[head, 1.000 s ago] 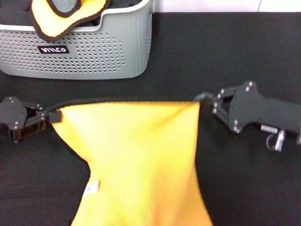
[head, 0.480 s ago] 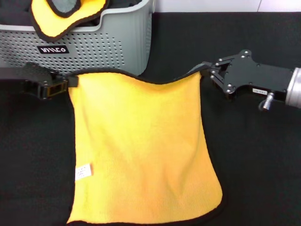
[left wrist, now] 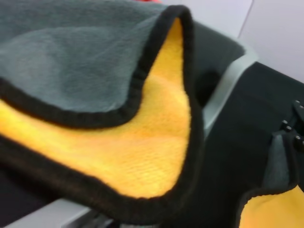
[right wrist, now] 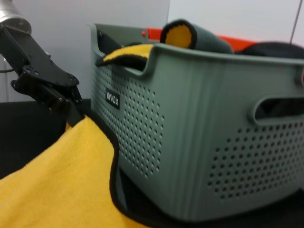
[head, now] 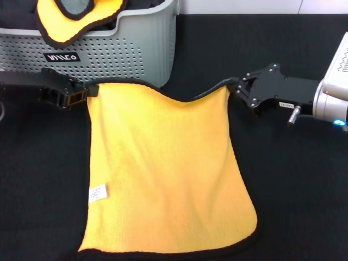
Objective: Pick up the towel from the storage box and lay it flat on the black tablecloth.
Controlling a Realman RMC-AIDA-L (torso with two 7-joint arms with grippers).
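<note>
1. Towel (head: 163, 174) lies spread on the black tablecloth (head: 293, 185), just near of the box (head: 109, 60). Its near part lies flat; the far edge sags between the two held corners.
2. Left claw (head: 81, 95) pinches the far-left corner and right claw (head: 235, 89) the far-right one. Judging by that, the corners are held apart to keep the cloth stretched while it settles.
3. The far edge sits close to the box wall, so the release looks to need little clearance there.
4. White tag (head: 97, 192) faces up by the left edge.
5. A second cloth (head: 76, 19), orange with a grey face, hangs over the box rim and is not part of the task.
6. The near towel hem is in full view and lies flat. Whether the far edge touches the tablecloth can't be told.
</note>
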